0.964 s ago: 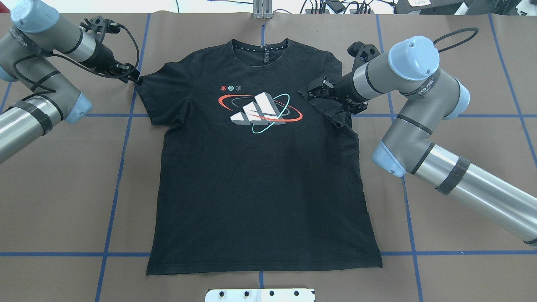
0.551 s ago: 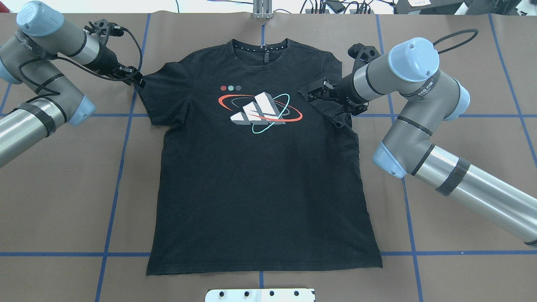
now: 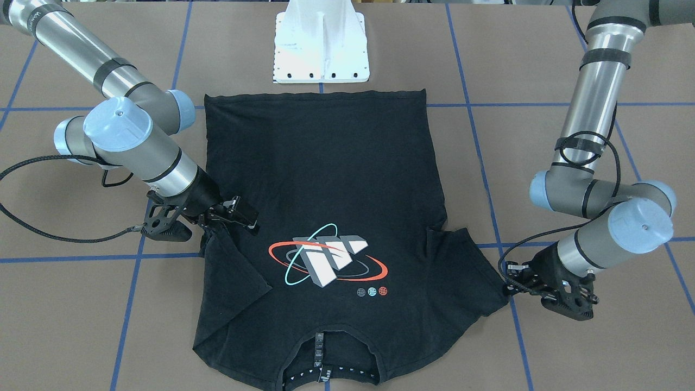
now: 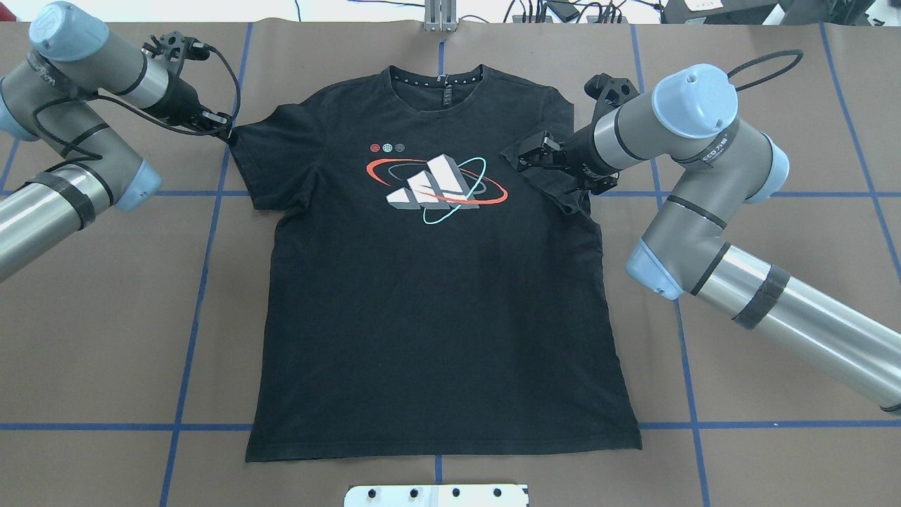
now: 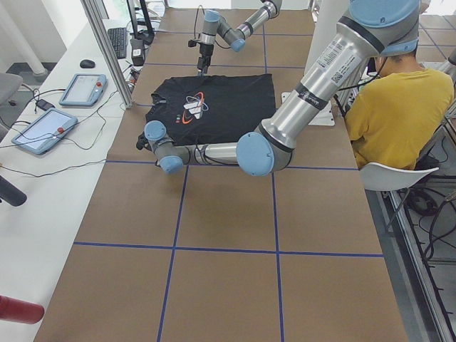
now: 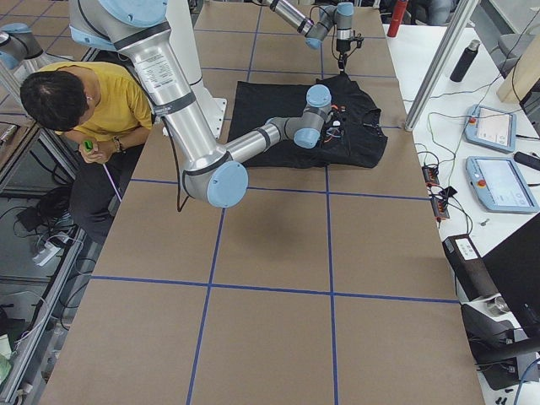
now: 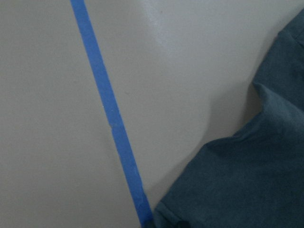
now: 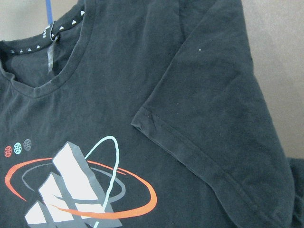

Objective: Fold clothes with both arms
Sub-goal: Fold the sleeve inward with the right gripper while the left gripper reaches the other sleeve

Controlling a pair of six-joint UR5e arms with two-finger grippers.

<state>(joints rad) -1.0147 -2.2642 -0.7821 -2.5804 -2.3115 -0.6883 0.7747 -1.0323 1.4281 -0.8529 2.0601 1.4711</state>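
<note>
The black T-shirt (image 4: pixel 436 303) lies flat on the brown table with its orbit logo (image 4: pixel 436 184) up and its collar on the far side. One sleeve (image 4: pixel 556 186) is folded inward onto the chest, and it also shows in the right wrist view (image 8: pixel 213 109). My right gripper (image 4: pixel 526 156) hovers just over that folded sleeve, looks open and holds nothing. My left gripper (image 4: pixel 227 132) sits low at the outer corner of the other sleeve (image 4: pixel 257 162), which lies spread flat, and looks shut on its hem. The left wrist view shows that sleeve's edge (image 7: pixel 247 180) beside blue tape.
The white base plate (image 4: pixel 436 495) sits just past the shirt's bottom hem. Blue tape lines (image 4: pixel 204 282) grid the table. Cables and a metal post (image 4: pixel 440 17) line the far edge. A seated person in yellow (image 5: pixel 402 107) is beside the robot base.
My left arm has shifted slightly, and its gripper has nudged in at the sleeve corner. My right arm and the folded sleeve have stayed in place.
</note>
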